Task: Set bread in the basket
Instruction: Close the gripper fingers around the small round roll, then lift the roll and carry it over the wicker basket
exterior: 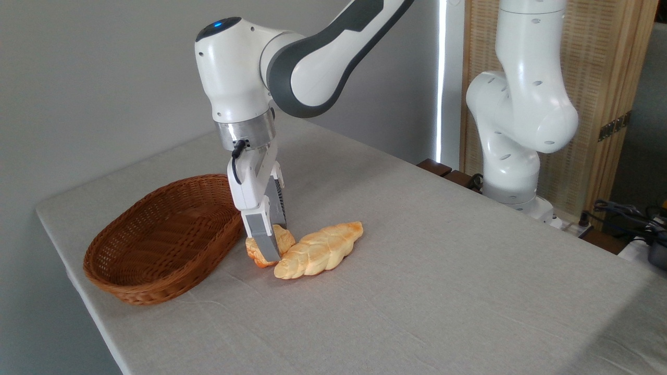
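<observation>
— So, where is the bun (284,239) sitting?

— Left of the frame's centre, low on the grey table (417,271), just beside the right end of the wicker basket (130,271). It is golden-orange and lumpy, and most of it is hidden behind the tool (270,250). It looks to rest on the cloth, though the contact line under it is partly covered.

— And the tool itself?

— It hangs straight down from the white Franka arm (312,67), which reaches in from the upper middle of the frame. The near grey finger (263,237) stands just in front of the bun, and the other finger stands behind it, so the tool straddles the bun with a finger on each side. Whether the fingers are pressed tight on it or only close around it, I cannot tell from this angle.

— What else lies near?

— A longer, pale-golden braided loaf (319,251) lies just right of the bun, slanting up toward the right. Its lower left end touches or nearly touches the bun.

— The basket?

— Oval, shallow, reddish-brown, at the left of the frame near the table's left edge. Its inside shows only woven wicker. The tool's body overlaps the basket's right rim in the picture.

— Anything behind?

— The arm's white base (513,156) rises at the upper right, at the table's far edge, before a slatted wooden screen (599,78).
</observation>
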Motion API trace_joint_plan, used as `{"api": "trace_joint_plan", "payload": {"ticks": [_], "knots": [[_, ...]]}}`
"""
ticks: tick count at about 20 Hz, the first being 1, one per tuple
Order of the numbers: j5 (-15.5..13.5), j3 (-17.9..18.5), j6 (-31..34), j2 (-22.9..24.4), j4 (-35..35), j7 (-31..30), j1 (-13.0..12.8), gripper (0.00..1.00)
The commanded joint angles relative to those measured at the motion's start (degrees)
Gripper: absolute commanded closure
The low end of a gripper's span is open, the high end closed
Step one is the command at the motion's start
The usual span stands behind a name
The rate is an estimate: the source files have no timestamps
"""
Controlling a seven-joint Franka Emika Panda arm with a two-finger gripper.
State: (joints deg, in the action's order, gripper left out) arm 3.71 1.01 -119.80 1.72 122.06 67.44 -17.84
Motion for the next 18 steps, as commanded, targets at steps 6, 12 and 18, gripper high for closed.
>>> {"api": "trace_joint_plan", "payload": {"ticks": [6, 12, 18], "knots": [[1.0, 0.5, -1.0, -0.3, 0.3, 1.2, -0.4, 0.54], [1.0, 0.4, -0.7, -0.3, 0.3, 1.1, -0.4, 0.53], [0.0, 1.3, 7.3, 2.0, -3.3, -2.0, -0.3, 0.50]]}}
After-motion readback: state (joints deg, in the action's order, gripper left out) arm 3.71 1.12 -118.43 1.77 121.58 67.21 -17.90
